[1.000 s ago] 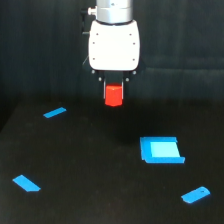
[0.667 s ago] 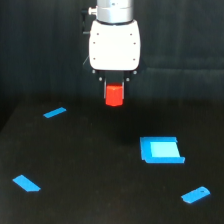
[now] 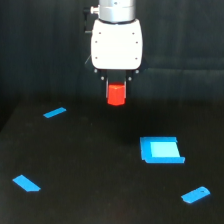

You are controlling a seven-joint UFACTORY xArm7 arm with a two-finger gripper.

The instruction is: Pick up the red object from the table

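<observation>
The red object, a small stubby red-orange block, hangs in the air under the white head of the arm. My gripper is shut on the red object, its dark fingers flanking the block's upper part. The block is held well above the black table, near the middle of the exterior view and in front of the dark backdrop. The fingertips themselves are mostly hidden behind the block.
A flat blue rectangular patch lies on the table at the exterior view's right. Flat blue pieces lie at the left, the lower left and the lower right.
The gripper has risen a little with the red object in it. The blue pieces on the table have not moved.
</observation>
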